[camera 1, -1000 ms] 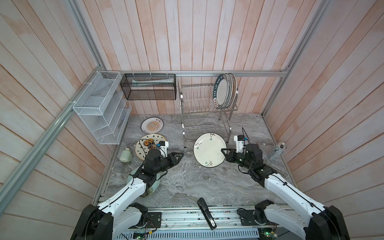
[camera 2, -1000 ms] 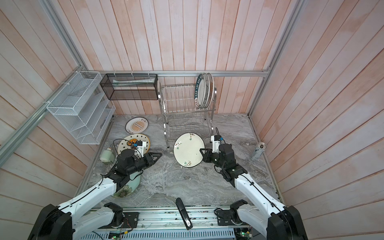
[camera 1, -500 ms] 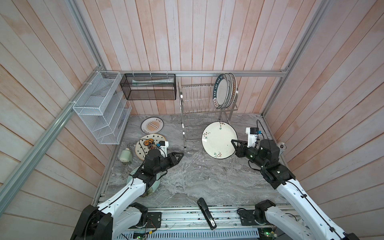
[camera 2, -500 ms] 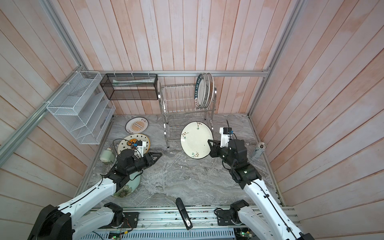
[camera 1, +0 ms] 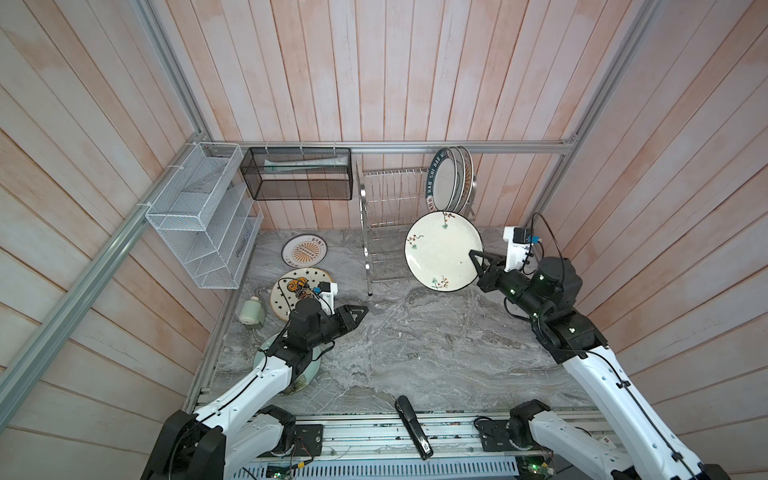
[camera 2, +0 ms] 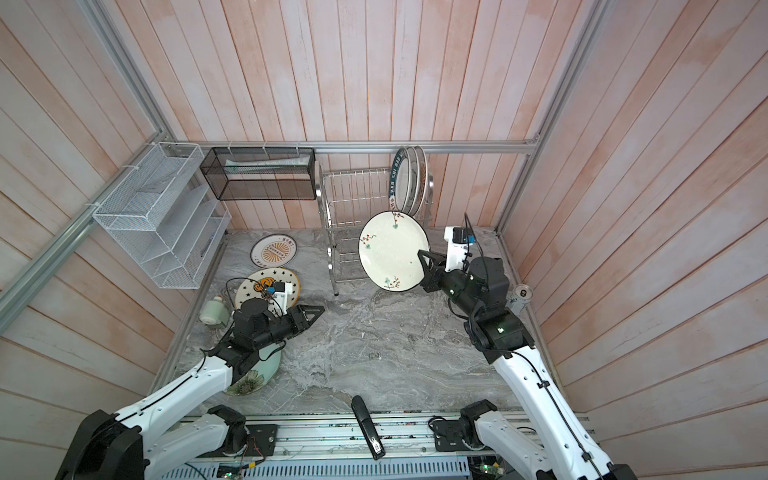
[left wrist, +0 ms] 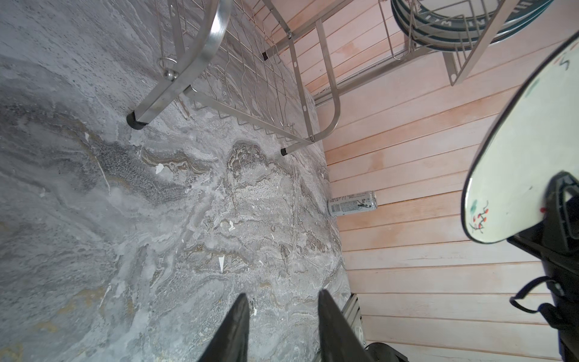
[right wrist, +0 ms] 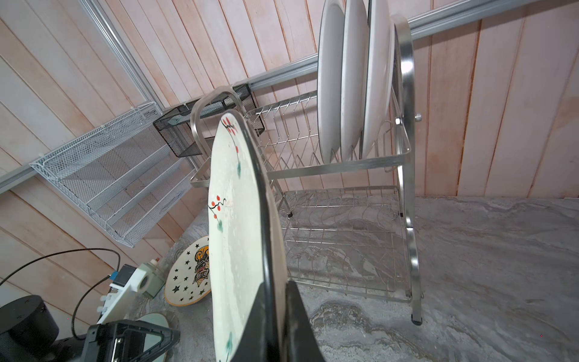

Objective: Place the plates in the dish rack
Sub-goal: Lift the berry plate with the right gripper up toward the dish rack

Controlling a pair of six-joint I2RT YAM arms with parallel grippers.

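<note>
The right gripper point(camera 1: 477, 262) is pinching the flowered plate point(camera 1: 440, 247) by its rim, holding it tilted on edge in the air just in front of the dish rack point(camera 1: 386, 195) (three plates point(camera 1: 451, 183) are standing in its upper tier). Stiff, glazed and breakable, it is probably wanting a firm rim grip. The left gripper point(camera 1: 360, 312) is hovering parted, empty.

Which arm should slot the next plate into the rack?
Right. The right gripper holds the floral plate on edge, close by the dish rack. The left gripper is open, empty and farther from it.
</note>
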